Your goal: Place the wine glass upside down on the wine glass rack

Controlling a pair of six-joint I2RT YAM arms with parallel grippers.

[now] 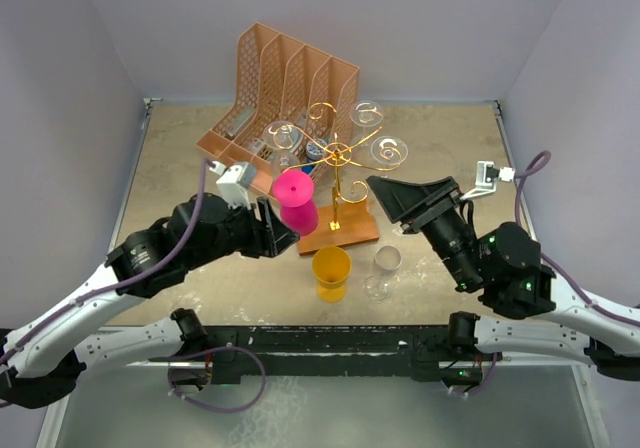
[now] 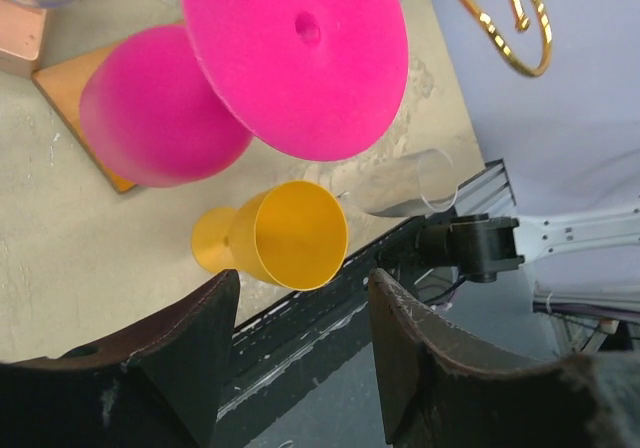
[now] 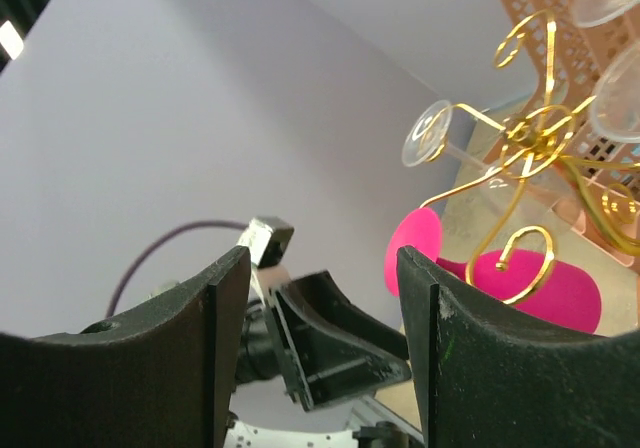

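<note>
Our hot-pink plastic wine glass [image 1: 296, 203] is foot-up beside the thin gold wire rack [image 1: 338, 153]; can't tell if it's hooked. Looks light, stiff and matte, so we'd pinch the stem. Left gripper [image 2: 302, 286] and right gripper [image 3: 322, 258] both gape, empty.

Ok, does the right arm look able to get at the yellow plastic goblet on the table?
Probably yes. The right gripper is open and empty, and the yellow plastic goblet sits on bare tabletop in front of the gold wire rack and its wooden base. Only the clear glass beside it might get nudged.
</note>
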